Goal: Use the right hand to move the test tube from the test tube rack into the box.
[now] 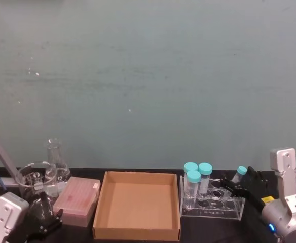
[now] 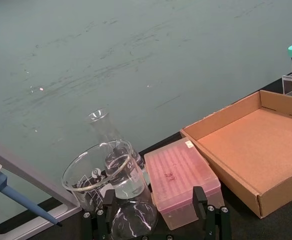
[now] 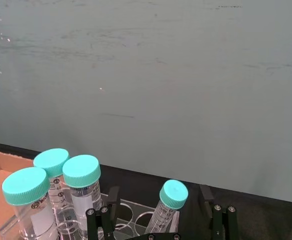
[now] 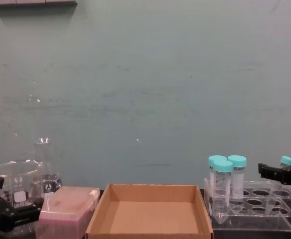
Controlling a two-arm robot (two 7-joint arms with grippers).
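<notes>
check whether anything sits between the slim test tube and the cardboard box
Yes: three wider teal-capped tubes stand at the left end of the rack, between the slim test tube and the cardboard box. The open right gripper straddles the tube; the left gripper is parked.

Box [image 1: 138,205]: I am seeing matt brown cardboard, floor looking faintly grainy. Test tube rack [image 1: 214,206]: I am reading clear glossy acrylic, edges catching light. Test tube [image 3: 163,215]: clear smooth plastic, teal cap looking matt. Pink box [image 2: 181,180]: translucent frosted plastic. Beaker [image 2: 93,172]: shining clear glass. Right hand [image 3: 159,191]: I am noting matt black fingers.
</notes>
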